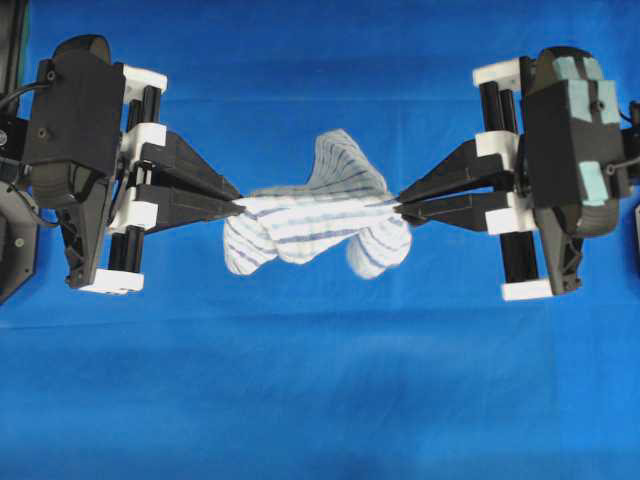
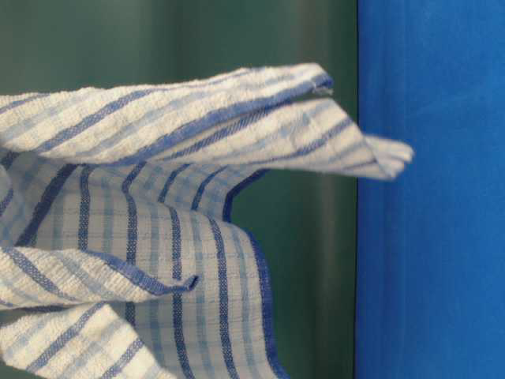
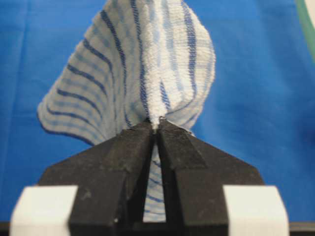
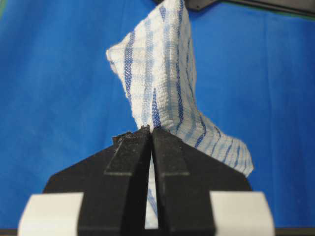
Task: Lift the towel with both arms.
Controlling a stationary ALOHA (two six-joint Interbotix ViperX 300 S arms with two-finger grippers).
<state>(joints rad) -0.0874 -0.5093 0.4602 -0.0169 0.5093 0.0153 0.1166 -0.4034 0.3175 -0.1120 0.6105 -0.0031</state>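
The towel [image 1: 315, 215], white with blue and grey stripes, hangs stretched between my two grippers above the blue covering, its loose corners drooping and flaring. My left gripper [image 1: 240, 204] pinches its left end, jaws shut on the cloth. My right gripper [image 1: 398, 206], on the arm with pale teal patches, is shut on the right end. In the left wrist view the towel [image 3: 147, 69] fans out from my left gripper [image 3: 156, 126]. From the right wrist, the towel [image 4: 162, 78] rises from my right gripper [image 4: 150, 130]. At table level the towel [image 2: 158, 221] fills much of the left side of the frame, hanging in folds.
The blue table covering [image 1: 320, 400] spreads under everything. A dark green backdrop [image 2: 308, 260] stands behind the towel in the table-level view. Black arm parts [image 1: 15, 230] sit at the left edge overhead.
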